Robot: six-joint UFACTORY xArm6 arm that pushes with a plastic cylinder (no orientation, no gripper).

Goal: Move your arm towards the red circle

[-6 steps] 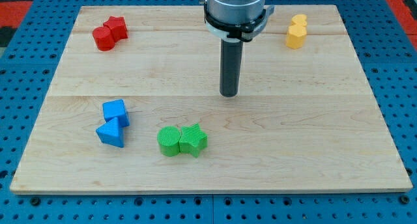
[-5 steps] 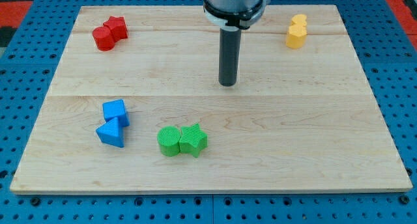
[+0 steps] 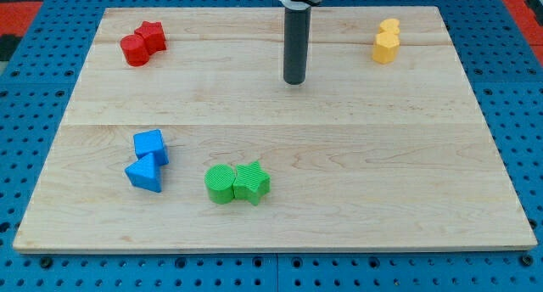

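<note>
The red circle [image 3: 133, 50] lies near the view's top left of the wooden board [image 3: 365, 199], touching a red star [image 3: 153, 36] on its upper right. My tip [image 3: 294, 81] stands on the board near the top centre, well to the right of the red circle and slightly lower in the view. It touches no block.
Two yellow blocks [image 3: 386, 42] sit together at the view's top right. A blue cube [image 3: 150, 145] and a blue triangle [image 3: 142, 175] sit at the lower left. A green circle [image 3: 221, 184] and a green star-like block [image 3: 252, 182] sit at the bottom centre.
My tip has moved towards the view's top, from mid-board to near the top centre, with almost no sideways shift. No block has moved.
</note>
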